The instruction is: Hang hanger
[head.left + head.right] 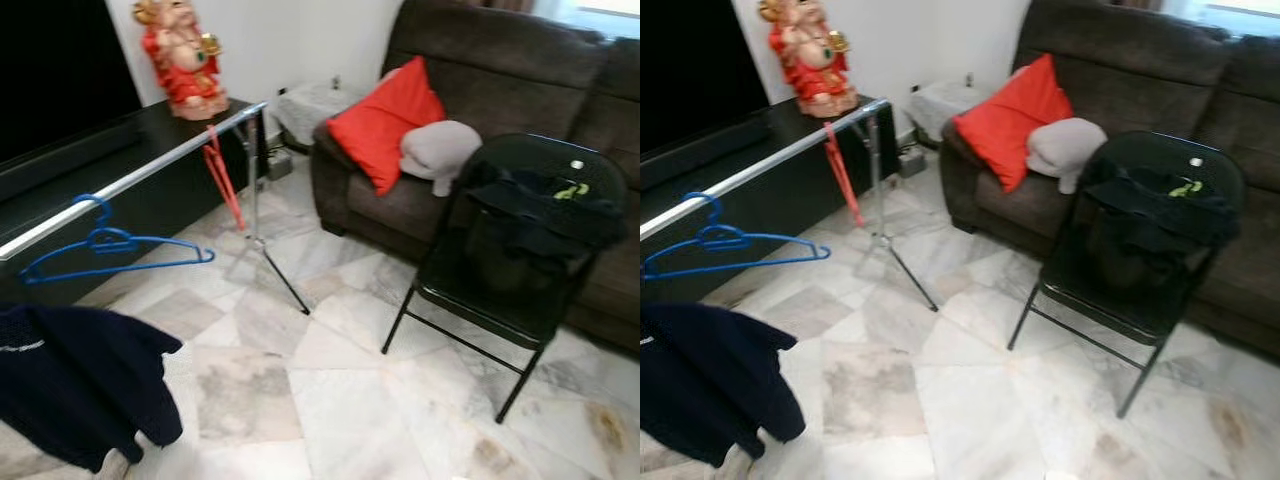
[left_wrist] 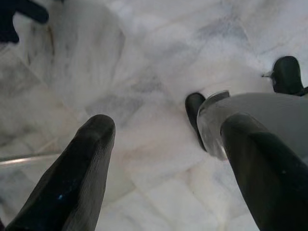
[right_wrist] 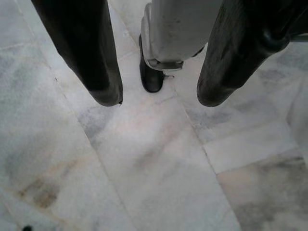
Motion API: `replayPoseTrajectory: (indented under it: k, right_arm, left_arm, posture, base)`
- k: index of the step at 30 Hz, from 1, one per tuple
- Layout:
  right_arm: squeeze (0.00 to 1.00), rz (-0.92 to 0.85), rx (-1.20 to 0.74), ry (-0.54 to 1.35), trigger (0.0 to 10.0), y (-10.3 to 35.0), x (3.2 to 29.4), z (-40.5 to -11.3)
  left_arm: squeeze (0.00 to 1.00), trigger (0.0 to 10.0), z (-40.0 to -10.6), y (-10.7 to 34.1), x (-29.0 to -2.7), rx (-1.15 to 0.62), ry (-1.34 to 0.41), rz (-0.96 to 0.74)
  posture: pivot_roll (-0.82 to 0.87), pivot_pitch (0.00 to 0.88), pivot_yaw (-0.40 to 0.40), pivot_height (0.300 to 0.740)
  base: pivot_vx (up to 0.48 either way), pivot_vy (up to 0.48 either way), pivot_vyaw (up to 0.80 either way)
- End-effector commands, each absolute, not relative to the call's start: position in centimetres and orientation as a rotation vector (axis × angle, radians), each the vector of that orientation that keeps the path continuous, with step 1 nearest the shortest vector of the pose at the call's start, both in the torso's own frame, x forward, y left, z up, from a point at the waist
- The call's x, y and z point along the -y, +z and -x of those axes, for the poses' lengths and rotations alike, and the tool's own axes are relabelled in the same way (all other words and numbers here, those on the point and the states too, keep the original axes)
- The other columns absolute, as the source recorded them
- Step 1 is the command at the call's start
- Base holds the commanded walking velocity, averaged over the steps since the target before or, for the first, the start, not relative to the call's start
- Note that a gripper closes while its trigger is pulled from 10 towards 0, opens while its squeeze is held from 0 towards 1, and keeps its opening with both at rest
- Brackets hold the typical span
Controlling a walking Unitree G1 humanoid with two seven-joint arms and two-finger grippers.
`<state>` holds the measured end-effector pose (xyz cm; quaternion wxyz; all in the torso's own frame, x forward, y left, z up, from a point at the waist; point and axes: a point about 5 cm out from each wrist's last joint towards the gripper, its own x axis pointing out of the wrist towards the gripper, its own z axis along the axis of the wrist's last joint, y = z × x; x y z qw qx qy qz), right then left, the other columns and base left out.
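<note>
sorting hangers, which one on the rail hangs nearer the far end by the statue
The red hanger, dangling beside the rail's stand; the blue hanger hangs toward the near end.

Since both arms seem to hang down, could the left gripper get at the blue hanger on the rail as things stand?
Probably not yet: the left gripper points open at the marble floor, while the blue hanger hangs on the rail.
</note>
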<state>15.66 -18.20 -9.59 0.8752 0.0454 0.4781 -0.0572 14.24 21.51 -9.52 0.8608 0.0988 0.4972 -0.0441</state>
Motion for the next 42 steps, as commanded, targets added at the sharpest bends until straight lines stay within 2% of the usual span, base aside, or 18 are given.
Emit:
replayPoseTrajectory:
  k: [1,4,8,19,26,30,42]
  right_arm:
    - [0.0,-0.103,-0.996,-0.138,10.0,-9.6,18.9,-15.4]
    - [0.0,-0.106,-0.996,-0.143,10.0,-9.6,19.1,-15.3]
    - [0.0,-0.092,-1.002,-0.142,10.0,-9.6,19.5,-15.2]
    - [0.0,-0.09,-0.976,-0.142,10.0,-9.3,19.1,-16.0]
    - [0.0,-0.085,-0.989,-0.12,10.0,-9.5,17.7,-16.0]
    - [0.0,-0.085,-0.991,-0.118,10.0,-9.6,17.7,-15.9]
    - [0.0,-0.076,-0.989,-0.152,10.0,-9.5,20.4,-15.1]
  left_arm:
    - [0.0,10.0,-14.0,-9.6,-21.7,-1.06,-0.097,-0.215]
    - [0.0,10.0,-14.0,-9.6,-21.7,-1.06,-0.098,-0.214]
    - [0.0,10.0,-14.0,-9.6,-21.6,-1.061,-0.1,-0.214]
    - [0.0,10.0,-14.1,-9.6,-21.6,-1.06,-0.1,-0.215]
    - [0.0,10.0,-14.1,-9.6,-21.6,-1.06,-0.105,-0.219]
    - [0.0,10.0,-14.0,-9.6,-21.6,-1.061,-0.107,-0.221]
    - [0.0,10.0,-13.9,-9.6,-21.5,-1.061,-0.107,-0.218]
  posture:
    - [0.1,0.008,0.025,0.74]
    - [0.1,0.008,0.025,0.74]
    - [0.1,0.008,0.025,0.74]
    - [0.1,0.001,0.028,0.74]
    - [0.1,0.0,0.03,0.74]
    - [0.1,0.0,0.032,0.74]
    - [0.1,0.0,0.029,0.74]
  base:
    - [0.27,0.0,0.0]
    - [0.27,0.0,0.0]
    - [0.269,0.0,-0.8]
    - [0.268,0.0,0.0]
    - [0.27,0.0,0.0]
    - [0.268,0.0,-0.7]
    - [0.268,0.0,-0.75]
